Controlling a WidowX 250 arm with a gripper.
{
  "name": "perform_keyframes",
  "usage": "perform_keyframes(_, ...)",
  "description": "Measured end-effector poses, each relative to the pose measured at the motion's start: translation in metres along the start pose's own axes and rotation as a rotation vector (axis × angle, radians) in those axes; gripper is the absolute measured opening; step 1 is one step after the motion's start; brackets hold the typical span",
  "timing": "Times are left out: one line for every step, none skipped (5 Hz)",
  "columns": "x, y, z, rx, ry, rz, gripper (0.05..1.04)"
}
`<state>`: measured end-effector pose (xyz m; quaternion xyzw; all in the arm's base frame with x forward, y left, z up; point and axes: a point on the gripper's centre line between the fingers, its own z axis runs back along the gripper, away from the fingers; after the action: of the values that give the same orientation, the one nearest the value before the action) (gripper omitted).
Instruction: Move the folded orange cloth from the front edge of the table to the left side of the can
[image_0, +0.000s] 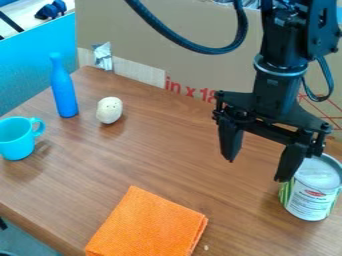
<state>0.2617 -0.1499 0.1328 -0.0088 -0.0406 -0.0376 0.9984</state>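
Observation:
The black gripper (254, 169) hangs over the right part of the wooden table, its two fingers spread wide with nothing between them. Its right finger overlaps the upper left of a white can (312, 192) with a green-patterned label, which stands upright at the right edge; whether they touch I cannot tell. An orange folded cloth (150, 225) lies flat at the front, lower left of the gripper. Farther left are a round whitish object (109, 110) with dark dots, an upright blue bottle (64, 89) and a turquoise cup (18, 138) with its handle toward the right.
A wooden table (160, 155) carries these objects. Cardboard (167, 45) with red print stands along its back edge, with a piece of silvery tape (103, 56) on it. A blue panel (27, 65) rises at the back left. A dark cable loops beside the arm.

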Motion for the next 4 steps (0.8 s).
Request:
perform_keyframes(-0.003,0.002,-0.010,0.014,0.031,-0.002,1.001)
perform_keyframes(-0.019,0.016,-0.033,-0.013,0.100,-0.007,1.001)
perform_keyframes(-0.033,0.033,-0.040,-0.056,0.119,-0.008,1.001)
perform_keyframes(-0.045,0.048,-0.059,-0.089,0.128,-0.032,1.001)
